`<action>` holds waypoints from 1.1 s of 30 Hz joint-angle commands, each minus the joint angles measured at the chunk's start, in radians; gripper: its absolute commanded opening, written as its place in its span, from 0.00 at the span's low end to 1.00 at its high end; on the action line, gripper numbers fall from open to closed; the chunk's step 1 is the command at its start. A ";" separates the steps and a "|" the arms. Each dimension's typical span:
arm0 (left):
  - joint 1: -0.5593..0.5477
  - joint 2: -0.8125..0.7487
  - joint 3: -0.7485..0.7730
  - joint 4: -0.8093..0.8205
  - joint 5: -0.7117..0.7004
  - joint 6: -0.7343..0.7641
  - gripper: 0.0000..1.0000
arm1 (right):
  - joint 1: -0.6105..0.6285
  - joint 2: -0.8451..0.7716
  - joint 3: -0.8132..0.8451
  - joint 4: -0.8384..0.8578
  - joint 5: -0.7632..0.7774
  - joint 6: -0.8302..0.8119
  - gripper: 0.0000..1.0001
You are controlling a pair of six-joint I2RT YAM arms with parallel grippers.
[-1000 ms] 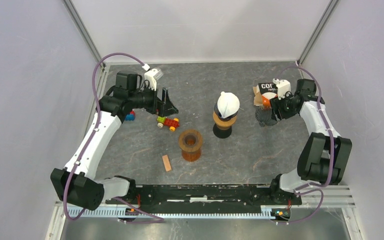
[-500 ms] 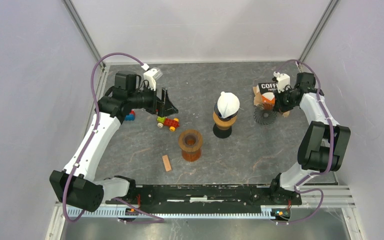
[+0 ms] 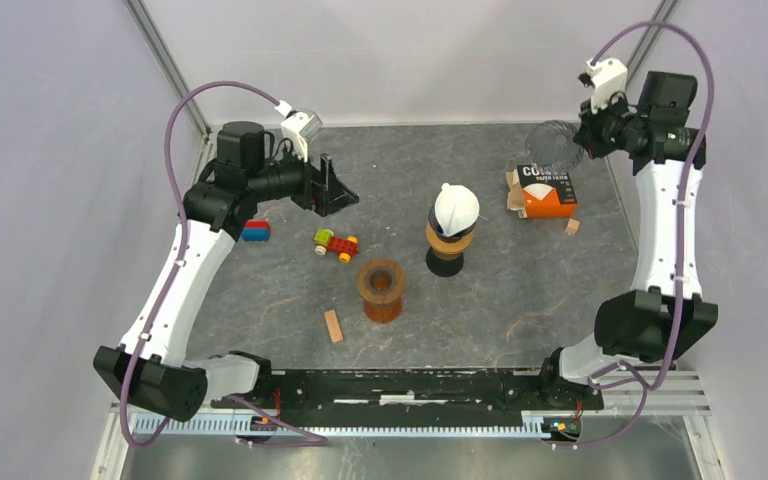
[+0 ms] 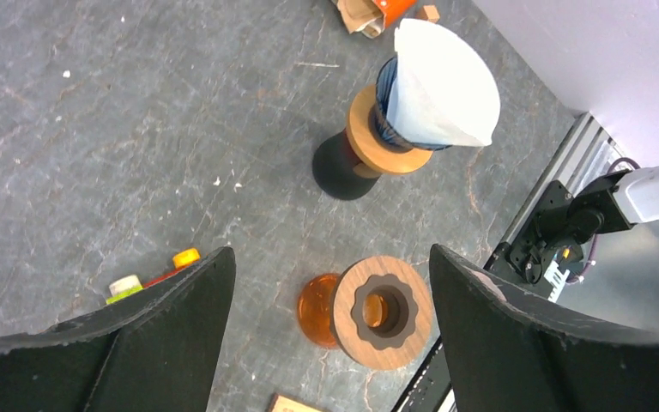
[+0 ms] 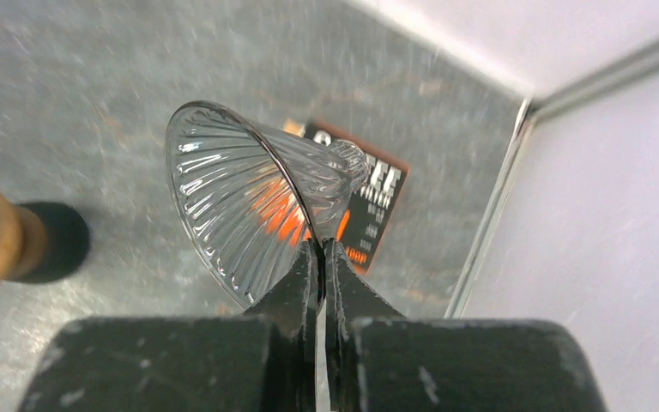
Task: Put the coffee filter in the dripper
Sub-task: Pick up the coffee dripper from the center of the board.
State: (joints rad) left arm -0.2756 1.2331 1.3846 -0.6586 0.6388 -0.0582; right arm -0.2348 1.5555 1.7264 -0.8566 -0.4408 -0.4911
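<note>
The white paper coffee filter (image 3: 455, 208) (image 4: 442, 86) sits cone-up on a wooden-collared stand (image 3: 447, 247) at the table's centre. The dripper (image 3: 552, 143) (image 5: 240, 197), a clear ribbed glass cone, hangs in the air at the back right. My right gripper (image 3: 582, 137) (image 5: 320, 245) is shut on its rim. My left gripper (image 3: 332, 190) (image 4: 330, 253) hovers open over the left middle of the table with nothing between its fingers. It looks down at an orange glass stand with a wooden collar (image 3: 381, 288) (image 4: 382, 313).
An orange and black filter box (image 3: 545, 190) (image 5: 369, 202) lies at the back right, with a small wooden piece (image 3: 571, 227) beside it. A toy brick car (image 3: 336, 243), blue and red bricks (image 3: 255, 231) and a wooden block (image 3: 333, 326) lie left of centre.
My right gripper shut on the dripper's rim beside the filter box and lifted it up toward the back right corner. The left arm drew back and up a little.
</note>
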 commanded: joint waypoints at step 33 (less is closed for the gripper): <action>-0.378 0.132 0.289 -0.103 -0.460 0.055 0.52 | 0.814 -0.125 -0.038 0.277 -0.028 0.290 0.00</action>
State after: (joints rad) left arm -0.6258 1.3552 1.6752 -0.7479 0.2344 -0.0326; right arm 0.5747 1.4403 1.6775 -0.6491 -0.4831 -0.2241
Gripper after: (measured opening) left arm 0.538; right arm 0.015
